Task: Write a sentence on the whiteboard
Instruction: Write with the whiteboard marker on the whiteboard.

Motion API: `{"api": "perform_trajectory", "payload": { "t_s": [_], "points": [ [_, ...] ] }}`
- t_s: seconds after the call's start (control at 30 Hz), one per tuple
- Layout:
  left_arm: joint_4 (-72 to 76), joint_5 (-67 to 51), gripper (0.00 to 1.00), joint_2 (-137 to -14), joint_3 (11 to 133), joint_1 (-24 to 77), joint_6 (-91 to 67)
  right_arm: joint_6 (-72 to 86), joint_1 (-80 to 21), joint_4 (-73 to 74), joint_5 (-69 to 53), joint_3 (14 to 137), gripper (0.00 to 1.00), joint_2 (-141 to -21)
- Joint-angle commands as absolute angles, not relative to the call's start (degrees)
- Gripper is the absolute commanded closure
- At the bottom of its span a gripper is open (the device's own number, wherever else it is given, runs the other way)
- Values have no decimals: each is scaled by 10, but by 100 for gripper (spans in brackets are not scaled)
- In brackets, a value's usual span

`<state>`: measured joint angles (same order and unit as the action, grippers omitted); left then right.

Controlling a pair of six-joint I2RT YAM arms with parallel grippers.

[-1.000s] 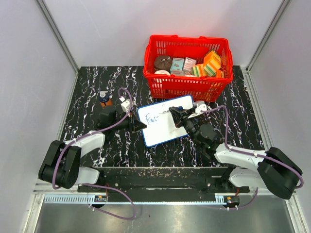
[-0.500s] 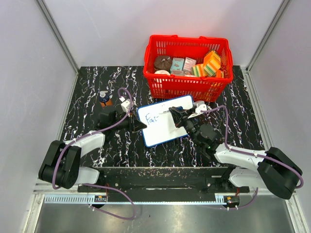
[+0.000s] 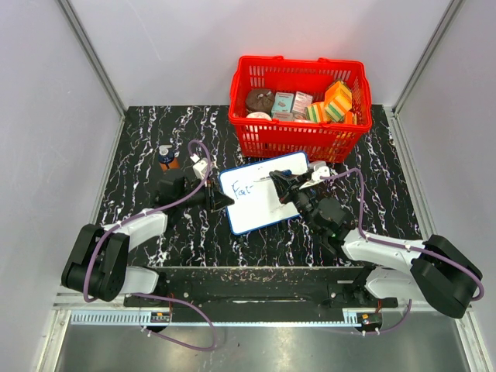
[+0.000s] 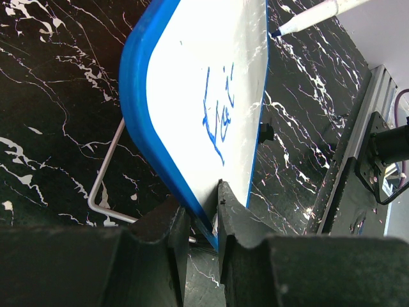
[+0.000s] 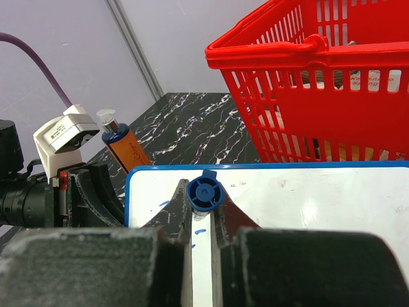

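The whiteboard (image 3: 267, 203), white with a blue frame, sits tilted at the middle of the table. Blue marker letters reading "Fai" (image 3: 242, 190) stand near its upper left; these are the sentence as it shows. My left gripper (image 3: 219, 200) is shut on the whiteboard's left edge, its fingers pinching the blue frame (image 4: 203, 217). My right gripper (image 3: 283, 186) is shut on a blue-capped marker (image 5: 204, 194), held over the whiteboard (image 5: 307, 198). In the left wrist view the marker tip (image 4: 300, 22) is at the far edge of the whiteboard (image 4: 192, 96), past the letters (image 4: 220, 115).
A red basket (image 3: 298, 62) with several packets stands just behind the whiteboard, close to the right arm's reach (image 5: 319, 96). An orange bottle (image 3: 167, 157) stands at the left, behind the left gripper. A wire stand (image 4: 105, 173) sticks out from under the board.
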<state>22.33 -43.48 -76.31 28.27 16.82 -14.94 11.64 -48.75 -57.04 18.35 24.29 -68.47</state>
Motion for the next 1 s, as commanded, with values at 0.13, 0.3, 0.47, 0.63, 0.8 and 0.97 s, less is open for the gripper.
{"api": "perform_trajectory", "payload": {
  "t_s": [0.13, 0.3, 0.47, 0.63, 0.8, 0.97],
  "points": [
    [221, -379, 100, -773, 292, 165, -69, 117, -490, -588, 180, 244, 100, -674],
    [221, -379, 100, -773, 292, 165, -69, 120, -489, -588, 180, 243, 100, -675],
    [221, -378, 100, -772, 292, 165, -69, 120, -490, -589, 180, 242, 100, -673],
    [221, -378, 100, -773, 292, 165, -69, 120, -489, -591, 181, 240, 100, -671],
    [221, -378, 100, -772, 292, 165, -69, 119, -489, -591, 181, 240, 100, -671],
    [221, -378, 100, -771, 292, 165, -69, 120, -489, -599, 178, 243, 100, -685]
  ]
}}
